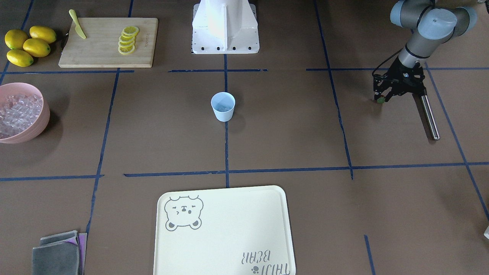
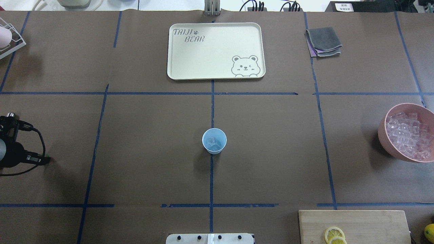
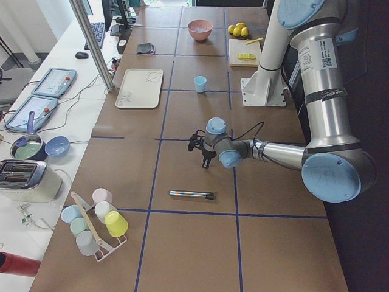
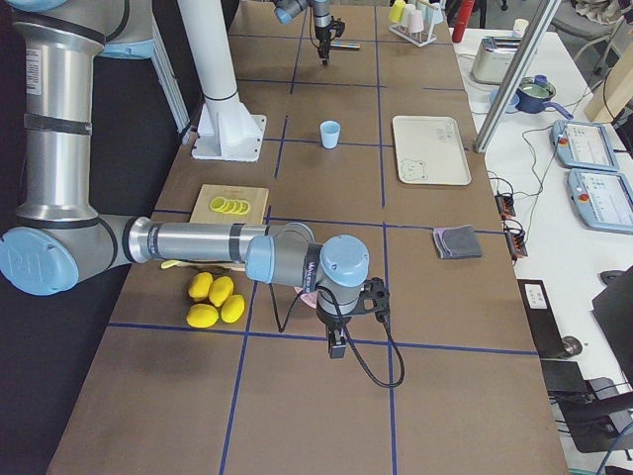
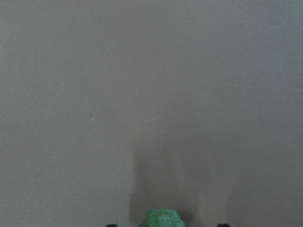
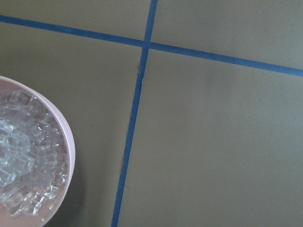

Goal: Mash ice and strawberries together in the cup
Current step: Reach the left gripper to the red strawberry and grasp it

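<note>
The light-blue cup (image 1: 223, 107) stands upright at the table's middle, also in the overhead view (image 2: 214, 141), with a few clear ice cubes (image 2: 212, 141) inside. More ice (image 2: 408, 135) fills the pink bowl (image 1: 36, 130). My left gripper (image 1: 381, 99) is low over the table at my far left, closing on the tiny strawberry (image 1: 381, 101). Its green top (image 5: 161, 220) shows at the bottom of the left wrist view. My right gripper (image 4: 336, 346) shows only in the exterior right view, beside the bowl; it is open.
A steel rod (image 1: 429, 116) lies on the table next to the left gripper. A cream tray (image 2: 190, 61) lies beyond the cup. A cutting board (image 1: 99, 49) holds lemon slices and a knife, with lemons (image 1: 28, 46) beside it. Grey cloths (image 2: 323, 41) lie far right.
</note>
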Controlling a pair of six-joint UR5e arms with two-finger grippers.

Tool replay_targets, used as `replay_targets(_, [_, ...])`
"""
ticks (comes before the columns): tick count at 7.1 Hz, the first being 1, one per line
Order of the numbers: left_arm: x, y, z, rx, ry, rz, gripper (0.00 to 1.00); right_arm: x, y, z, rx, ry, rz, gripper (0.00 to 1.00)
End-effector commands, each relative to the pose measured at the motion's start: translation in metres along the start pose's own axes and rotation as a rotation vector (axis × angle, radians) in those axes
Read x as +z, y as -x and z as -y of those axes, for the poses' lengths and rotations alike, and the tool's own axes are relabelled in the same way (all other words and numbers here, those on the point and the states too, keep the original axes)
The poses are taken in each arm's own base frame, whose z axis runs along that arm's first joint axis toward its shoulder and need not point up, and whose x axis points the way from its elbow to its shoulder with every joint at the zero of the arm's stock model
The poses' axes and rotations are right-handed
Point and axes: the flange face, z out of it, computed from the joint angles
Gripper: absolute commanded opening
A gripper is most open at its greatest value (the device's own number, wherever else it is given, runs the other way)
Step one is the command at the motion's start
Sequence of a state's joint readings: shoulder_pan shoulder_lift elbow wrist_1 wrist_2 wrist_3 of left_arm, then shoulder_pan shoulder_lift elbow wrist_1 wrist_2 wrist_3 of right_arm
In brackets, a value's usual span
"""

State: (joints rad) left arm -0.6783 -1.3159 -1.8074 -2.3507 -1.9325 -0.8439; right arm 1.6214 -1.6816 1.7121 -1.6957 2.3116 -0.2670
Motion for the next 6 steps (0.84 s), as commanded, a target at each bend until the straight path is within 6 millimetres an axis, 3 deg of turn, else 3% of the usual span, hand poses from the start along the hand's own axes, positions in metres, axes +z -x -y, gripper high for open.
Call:
replay_targets(1, [-0.009, -0.003, 0.006, 0.001, -0.022, -0.009, 0.05, 0.001, 0.000, -0.001, 0.002, 0.001, 0.002, 1.00])
replay_targets(4, [-0.056, -0.063, 0.038, 0.002, -0.043, -0.037, 0.04, 0.001, 0.000, -0.001, 0.002, 0.001, 0.002, 1.00])
replay_targets(6, [-0.093, -0.154, 0.098, -0.118, -0.013, -0.009, 0.05, 0.002, 0.000, -0.004, 0.005, 0.003, 0.004, 1.00])
